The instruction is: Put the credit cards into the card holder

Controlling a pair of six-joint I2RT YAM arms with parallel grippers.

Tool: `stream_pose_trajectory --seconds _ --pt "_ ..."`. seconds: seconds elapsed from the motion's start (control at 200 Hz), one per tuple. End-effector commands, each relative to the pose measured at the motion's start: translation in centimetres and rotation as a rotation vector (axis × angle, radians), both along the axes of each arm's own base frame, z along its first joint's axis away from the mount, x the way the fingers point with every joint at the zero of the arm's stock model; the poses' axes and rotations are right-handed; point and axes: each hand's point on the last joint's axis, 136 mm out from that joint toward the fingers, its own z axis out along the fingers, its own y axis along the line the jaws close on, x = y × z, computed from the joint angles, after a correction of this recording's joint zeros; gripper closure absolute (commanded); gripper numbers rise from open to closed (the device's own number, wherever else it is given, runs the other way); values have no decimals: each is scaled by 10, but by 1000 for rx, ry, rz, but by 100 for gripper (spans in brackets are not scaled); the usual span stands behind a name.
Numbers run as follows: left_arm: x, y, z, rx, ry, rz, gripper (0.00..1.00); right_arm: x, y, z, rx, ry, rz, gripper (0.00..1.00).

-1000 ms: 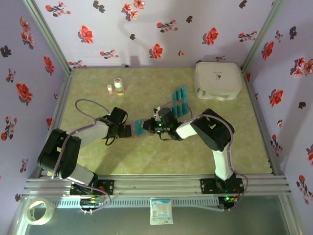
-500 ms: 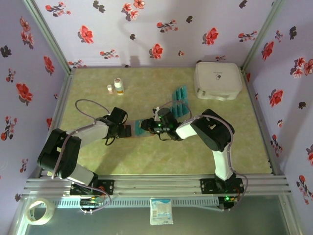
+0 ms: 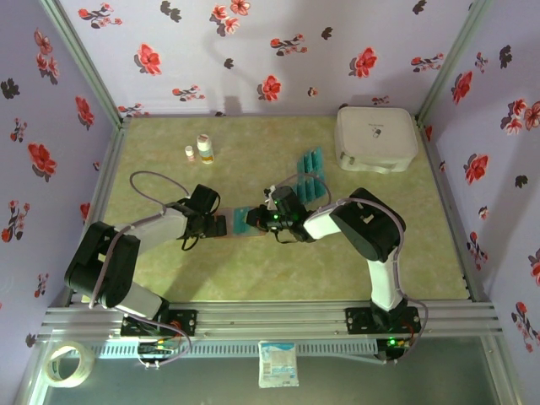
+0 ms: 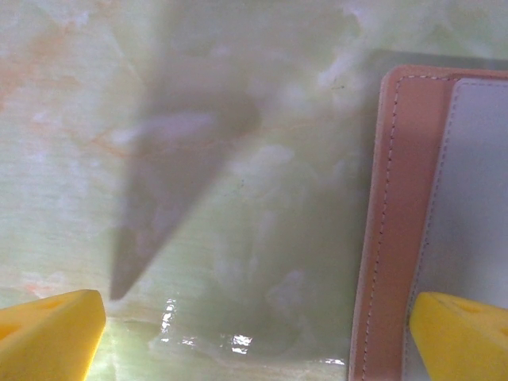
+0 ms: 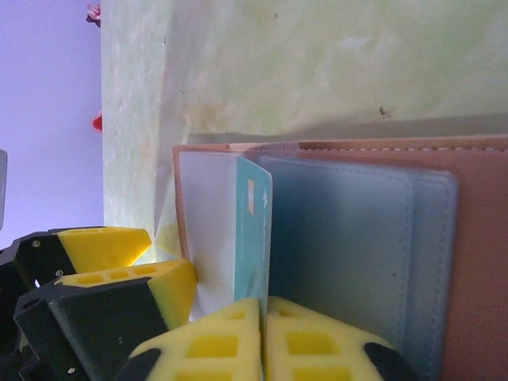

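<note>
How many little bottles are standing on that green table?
2. Both stand side by side at the far left of the table: a shorter bottle and, just right of it, a taller bottle. None looks hidden.

You've got a card holder (image 5: 480, 262) w/ matt, stitched leather-like skin and smooth grey-blue lining. The credit card (image 5: 254, 230) looks like thin smooth plastic. The table (image 4: 238, 159) top is glossy, marbled.

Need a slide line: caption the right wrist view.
Shut right gripper holds thin teal card edge-on against open reddish-brown leather wallet.
</note>
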Motion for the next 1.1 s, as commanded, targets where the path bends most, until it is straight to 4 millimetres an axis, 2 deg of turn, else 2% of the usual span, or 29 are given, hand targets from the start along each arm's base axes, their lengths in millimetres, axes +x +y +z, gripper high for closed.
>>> stream_pose_trajectory --seconds 0.0,0.245,0.295,0.38,0.54,0.84,1.095 --pt "-6 0 -7 22 40 -16 0 -9 -7 -14 -63 37 5 97" --pt "-7 0 -8 22 44 -15 0 -9 -8 -17 -70 39 9 98" --pt "-7 0 -8 22 43 -15 0 -10 -7 -18 -69 40 11 95" --pt "-7 0 -8 22 44 -14 0 -9 -5 -16 -62 38 17 83" --pt "-7 0 -7 20 40 -12 0 -7 -5 -8 -79 18 28 72" --pt "3 0 6 -22 11 12 0 -5 -17 -6 -226 -12 55 61" --pt "12 3 10 -42 -2 28 0 -4 -15 -9 -276 -1 72 61"
